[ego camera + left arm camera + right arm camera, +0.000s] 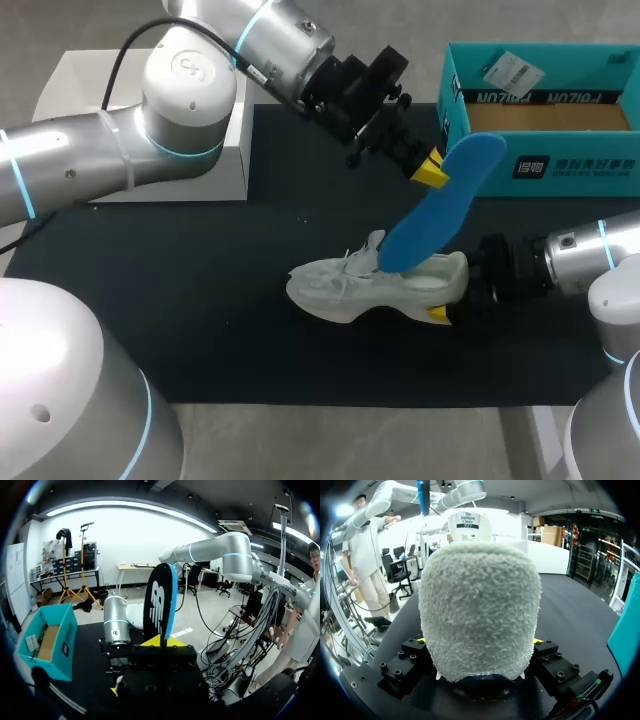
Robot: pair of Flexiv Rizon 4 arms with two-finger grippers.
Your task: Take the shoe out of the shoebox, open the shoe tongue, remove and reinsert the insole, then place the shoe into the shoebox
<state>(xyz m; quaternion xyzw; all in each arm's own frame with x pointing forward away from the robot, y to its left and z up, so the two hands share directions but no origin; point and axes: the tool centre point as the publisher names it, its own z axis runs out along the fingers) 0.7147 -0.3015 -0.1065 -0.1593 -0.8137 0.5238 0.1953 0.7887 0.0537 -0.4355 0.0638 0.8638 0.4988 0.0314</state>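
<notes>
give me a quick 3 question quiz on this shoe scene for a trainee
1. True or false: the blue insole lies flat in the teal shoebox.
2. Which grips the white shoe at its heel? A) left gripper B) right gripper C) neither
3. Fill in: the shoe sits ___ the shoebox.
Key: 1 false, the left gripper holds it tilted up; 2 B; 3 outside.

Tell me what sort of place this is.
Probably a robotics lab's test bench: the left arm holds a blue insole, and the right arm grips a white shoe on a black table near a teal shoebox.
</notes>
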